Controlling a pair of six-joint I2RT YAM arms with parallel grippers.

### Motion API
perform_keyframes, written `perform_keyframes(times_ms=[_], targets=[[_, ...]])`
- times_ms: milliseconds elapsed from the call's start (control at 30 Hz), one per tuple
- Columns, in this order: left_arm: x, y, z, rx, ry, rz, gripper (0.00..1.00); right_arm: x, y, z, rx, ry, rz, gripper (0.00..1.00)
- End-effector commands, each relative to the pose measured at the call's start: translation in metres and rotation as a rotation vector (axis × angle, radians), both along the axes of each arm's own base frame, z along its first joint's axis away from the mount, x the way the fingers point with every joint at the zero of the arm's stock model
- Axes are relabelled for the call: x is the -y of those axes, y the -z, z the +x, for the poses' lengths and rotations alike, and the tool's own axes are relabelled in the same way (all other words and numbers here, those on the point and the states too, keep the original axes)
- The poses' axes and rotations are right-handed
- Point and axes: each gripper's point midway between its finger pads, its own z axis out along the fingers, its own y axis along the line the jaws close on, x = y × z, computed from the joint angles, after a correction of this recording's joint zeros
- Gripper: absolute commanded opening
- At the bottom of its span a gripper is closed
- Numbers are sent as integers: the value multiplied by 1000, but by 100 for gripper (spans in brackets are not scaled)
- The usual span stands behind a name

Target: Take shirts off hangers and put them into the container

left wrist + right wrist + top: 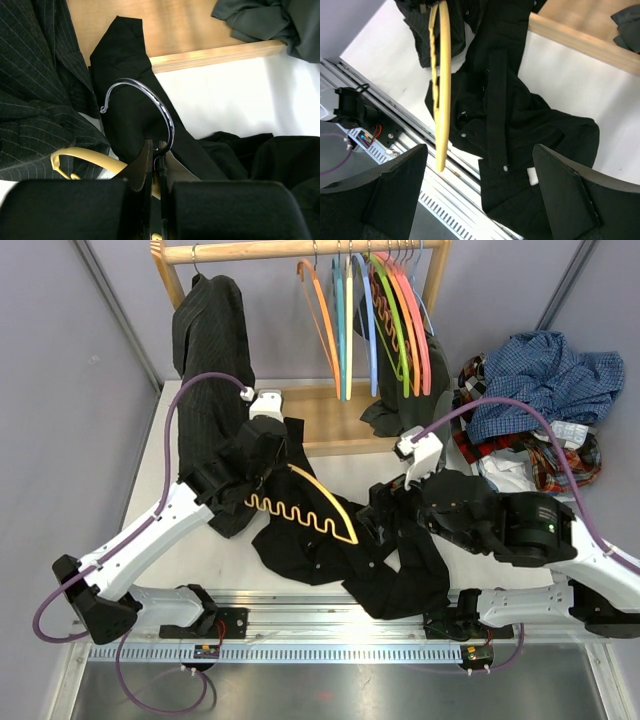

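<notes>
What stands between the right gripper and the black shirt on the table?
Nothing visible covers it. The right gripper hangs open over the black shirt, whose placket lies bare between the fingers. The yellow hanger, held by its hook in the shut left gripper, crosses only the shirt's left edge in the wrist view.

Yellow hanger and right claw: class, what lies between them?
Only open air lies between yellow hanger and right claw, clearest in the top view.
</notes>
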Motion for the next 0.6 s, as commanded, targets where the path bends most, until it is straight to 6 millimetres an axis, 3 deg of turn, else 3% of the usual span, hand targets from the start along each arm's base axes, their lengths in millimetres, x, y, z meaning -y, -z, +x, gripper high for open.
perform_keyframes(times_ms=[0,167,267,400,533,567], targets=[[5,-41,15,121,-28,-65,0,9,-19,-2,35,-21,40,94],[16,-57,16,140,-5,-107,0,-10,-6,-8,8,-79,49,94],[22,-65,16,151,9,-114,0,-35,11,-15,-41,-141,59,94],[30,-68,14,147,31,-131,0,-54,19,-17,-63,-176,72,89],[40,-68,8,139,64,-148,0,-59,22,-14,-60,-169,61,69],[42,-67,7,135,68,-149,0,-59,21,-13,-55,-164,65,60]])
